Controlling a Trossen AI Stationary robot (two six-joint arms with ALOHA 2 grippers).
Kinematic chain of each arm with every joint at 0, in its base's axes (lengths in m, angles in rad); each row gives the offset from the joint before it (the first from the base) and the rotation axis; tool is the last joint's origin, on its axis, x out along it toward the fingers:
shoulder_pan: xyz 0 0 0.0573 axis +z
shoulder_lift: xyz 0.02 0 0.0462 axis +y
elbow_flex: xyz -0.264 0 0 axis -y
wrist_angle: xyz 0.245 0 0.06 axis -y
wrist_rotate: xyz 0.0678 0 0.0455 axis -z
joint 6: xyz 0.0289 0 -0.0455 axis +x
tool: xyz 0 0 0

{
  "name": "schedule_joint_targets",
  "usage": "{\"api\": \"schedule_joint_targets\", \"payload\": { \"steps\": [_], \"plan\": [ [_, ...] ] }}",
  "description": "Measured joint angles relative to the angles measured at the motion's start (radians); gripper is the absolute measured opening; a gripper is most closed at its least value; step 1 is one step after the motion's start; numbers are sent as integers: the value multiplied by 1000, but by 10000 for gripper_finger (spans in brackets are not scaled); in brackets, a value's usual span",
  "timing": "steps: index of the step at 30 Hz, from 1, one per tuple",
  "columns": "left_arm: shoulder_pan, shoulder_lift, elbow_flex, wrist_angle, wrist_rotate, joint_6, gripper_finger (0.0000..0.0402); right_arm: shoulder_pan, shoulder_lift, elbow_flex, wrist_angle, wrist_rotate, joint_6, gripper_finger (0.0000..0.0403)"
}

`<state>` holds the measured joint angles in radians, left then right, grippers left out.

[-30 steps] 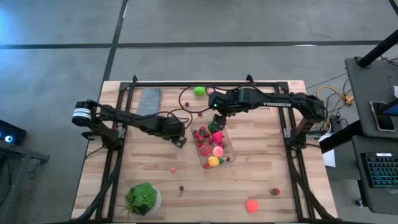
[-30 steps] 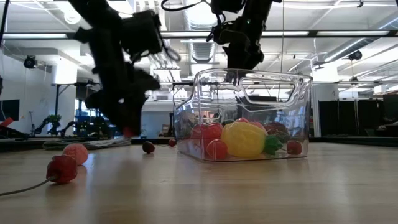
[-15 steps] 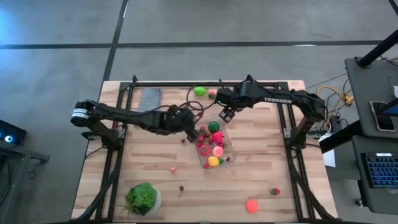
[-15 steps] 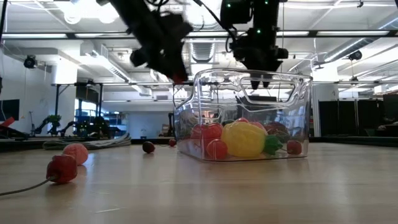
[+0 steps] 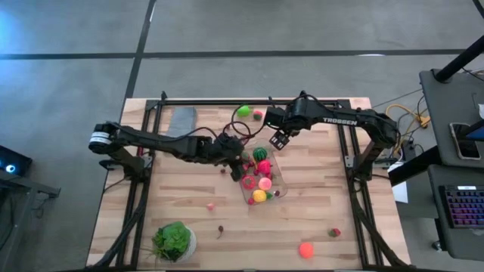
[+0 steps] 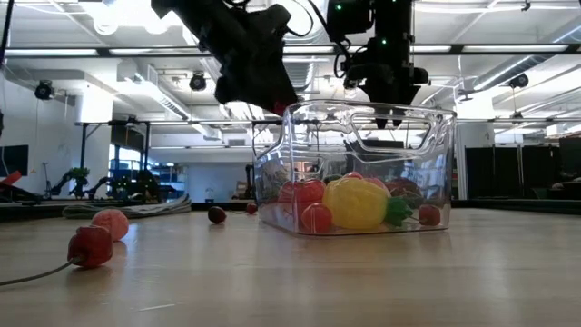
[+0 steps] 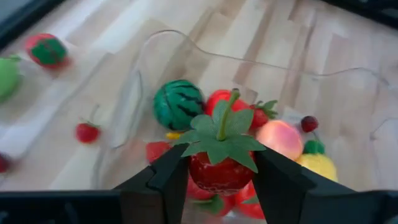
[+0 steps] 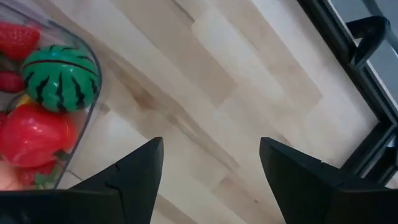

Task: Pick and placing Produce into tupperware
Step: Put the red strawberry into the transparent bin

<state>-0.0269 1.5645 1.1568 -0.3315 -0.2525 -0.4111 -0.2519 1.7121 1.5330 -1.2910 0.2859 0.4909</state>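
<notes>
Wooden planks made up the table [image 5: 318, 219], which filled the middle of the high view above a grey floor. Near its centre stood the clear tupperware [image 5: 259, 177], already loaded with a striped melon [image 5: 261, 153], red berries, a pink piece and a yellow fruit [image 6: 357, 202].

From the left of the frame the left gripper [image 5: 239, 157] reached over the tub's left rim, its jaws clamped on a red strawberry [image 7: 216, 169] with a green leafy cap, hanging above the fruit inside the tub. From the upper right the right gripper [image 5: 278, 140] hovered just past the tub's upper end, fingers spread apart with nothing between them, only bare wood beneath.

Loose produce lay scattered about: a green piece [image 5: 243, 110] and a red one [image 5: 258, 115] near the top edge, a small pink piece [image 5: 210, 205] at lower centre, an orange ball [image 5: 306, 249] and a red-and-green piece [image 5: 334, 233] at lower right. A grey cloth [image 5: 180, 122] sat at upper left, a leafy green head in a white bowl [image 5: 174, 242] at lower left.
</notes>
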Motion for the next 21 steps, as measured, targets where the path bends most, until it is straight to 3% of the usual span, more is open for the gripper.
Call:
{"api": "schedule_joint_targets", "payload": {
  "steps": [7,12,17,21],
  "plan": [
    [0,44,0,47,58,-101,217,40,-5,0,-85,-8,68,258],
    [0,50,0,45,60,-101,267,136,-31,0,-125,-21,92,258],
    [-1,30,0,39,62,-46,280,298,-93,-18,-132,-76,128,258],
    [-1,21,0,25,62,-45,281,440,-167,-82,-143,-82,292,258]
  ]
}}
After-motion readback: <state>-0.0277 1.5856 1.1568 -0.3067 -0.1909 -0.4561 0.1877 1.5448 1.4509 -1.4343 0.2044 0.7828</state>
